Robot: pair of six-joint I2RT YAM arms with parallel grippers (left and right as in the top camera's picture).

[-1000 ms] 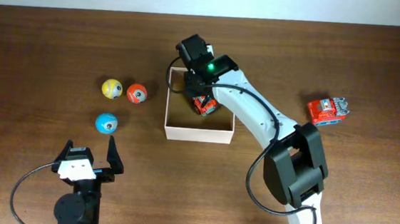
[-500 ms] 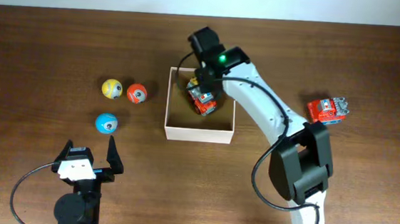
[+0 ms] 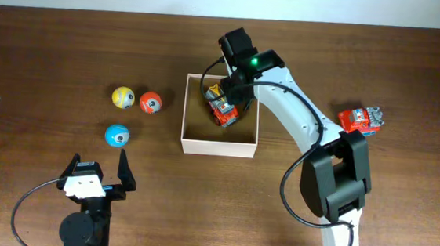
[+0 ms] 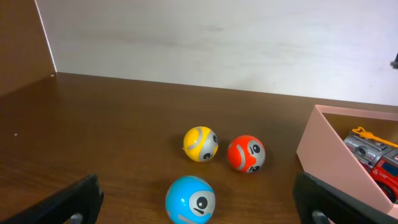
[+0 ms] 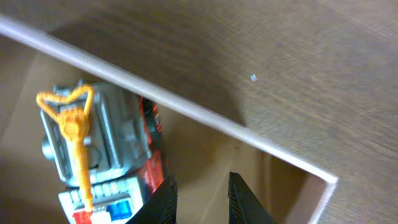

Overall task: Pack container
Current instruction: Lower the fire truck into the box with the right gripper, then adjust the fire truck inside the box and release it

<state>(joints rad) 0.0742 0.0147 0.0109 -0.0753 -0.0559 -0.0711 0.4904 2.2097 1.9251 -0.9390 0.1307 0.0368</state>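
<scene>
I read the right gripper [image 5: 198,200] shifted toward the far-right corner of the container [image 3: 218,147], central on the table [image 3: 45,42] — jaws narrowly apart, empty. The toy fire truck [image 3: 223,107] stays inside. Left gripper [image 3: 98,166] — spread wide, unmoved.

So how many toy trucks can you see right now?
2. One red-and-grey toy fire truck lies inside the cream cardboard box; the other red toy truck sits on the wooden table, right of the box. The right arm may hide more.
</scene>
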